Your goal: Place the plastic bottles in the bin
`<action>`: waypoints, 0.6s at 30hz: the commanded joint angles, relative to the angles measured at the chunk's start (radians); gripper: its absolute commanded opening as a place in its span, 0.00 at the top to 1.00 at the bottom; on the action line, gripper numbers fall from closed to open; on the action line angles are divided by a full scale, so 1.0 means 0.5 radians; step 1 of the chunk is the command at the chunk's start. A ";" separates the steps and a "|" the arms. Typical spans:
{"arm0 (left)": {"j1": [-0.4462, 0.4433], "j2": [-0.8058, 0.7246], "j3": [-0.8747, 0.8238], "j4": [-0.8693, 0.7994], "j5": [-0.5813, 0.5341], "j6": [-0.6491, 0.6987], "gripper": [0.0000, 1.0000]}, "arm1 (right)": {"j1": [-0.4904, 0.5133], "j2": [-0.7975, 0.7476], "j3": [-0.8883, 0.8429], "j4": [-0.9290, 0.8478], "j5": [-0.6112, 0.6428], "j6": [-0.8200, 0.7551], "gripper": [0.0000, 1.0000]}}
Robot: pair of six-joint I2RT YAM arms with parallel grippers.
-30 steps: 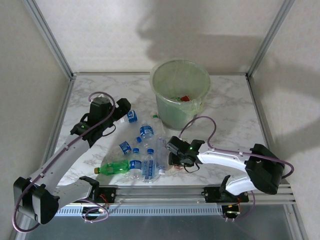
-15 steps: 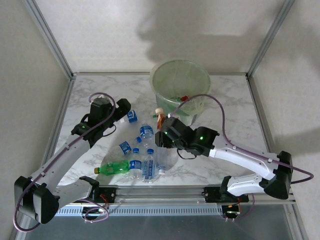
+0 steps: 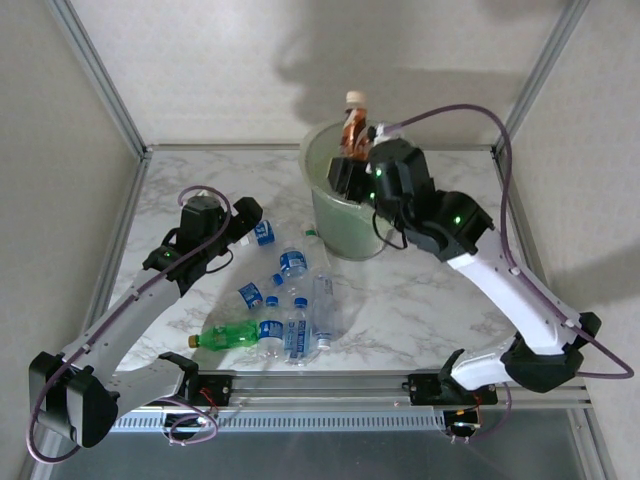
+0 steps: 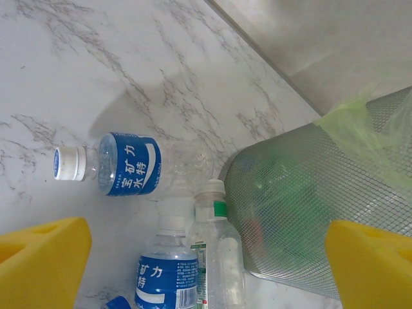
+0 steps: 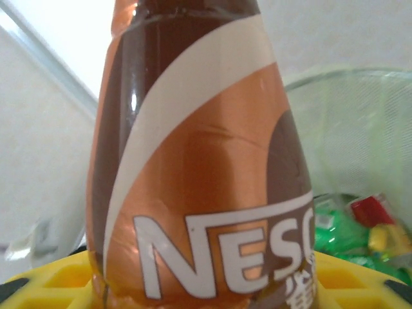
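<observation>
Gripping an upright brown-orange bottle (image 3: 354, 122) above the bin (image 3: 335, 220) with the right jaws. Holding the left jaws wide apart over clear blue-labelled bottles (image 4: 132, 164) lying on the tabletop (image 4: 96, 64).

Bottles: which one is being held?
The brown-and-orange one, upright in the right tool up at the bin; the clear bottles and the green bottle lie on the table.
</observation>
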 commanded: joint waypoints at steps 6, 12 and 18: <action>0.020 -0.042 -0.010 0.016 -0.007 -0.022 0.07 | -0.425 0.208 -0.113 0.092 -0.412 -0.025 0.54; 0.025 -0.033 -0.012 0.015 -0.007 -0.021 0.07 | -0.484 0.318 -0.168 0.155 -0.454 -0.071 0.51; 0.028 -0.021 -0.031 0.025 -0.005 -0.020 0.07 | -0.494 0.377 -0.126 0.132 -0.442 -0.099 0.30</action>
